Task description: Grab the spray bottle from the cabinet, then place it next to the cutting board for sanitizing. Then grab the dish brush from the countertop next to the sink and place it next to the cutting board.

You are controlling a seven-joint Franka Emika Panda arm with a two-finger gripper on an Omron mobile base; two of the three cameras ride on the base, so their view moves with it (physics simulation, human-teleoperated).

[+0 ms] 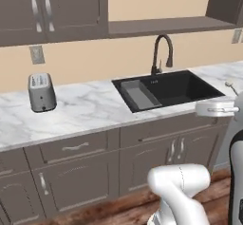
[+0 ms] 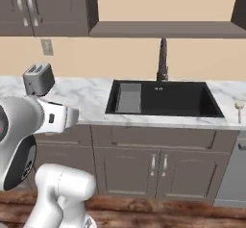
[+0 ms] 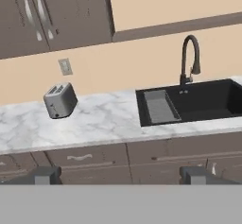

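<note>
In front of the countertop (image 3: 94, 119), the gripper (image 3: 120, 175) is held w/ fingers spread, nothing grasped, since the closed cabinet (image 3: 52, 15) must be reached first; dish brush (image 2: 239, 109) lies right of the sink (image 2: 163, 98).

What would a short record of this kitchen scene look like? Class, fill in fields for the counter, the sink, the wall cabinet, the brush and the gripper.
countertop: white marble with grey veins, on dark cabinets
toaster: stands on the countertop, left of the sink
sink: black basin with a grey ribbed rack at its left end; dark faucet behind it
cabinet: doors shut, silver handles
dish brush: lies on the countertop right of the sink
gripper: open, holding nothing, facing the counter from a distance
</note>
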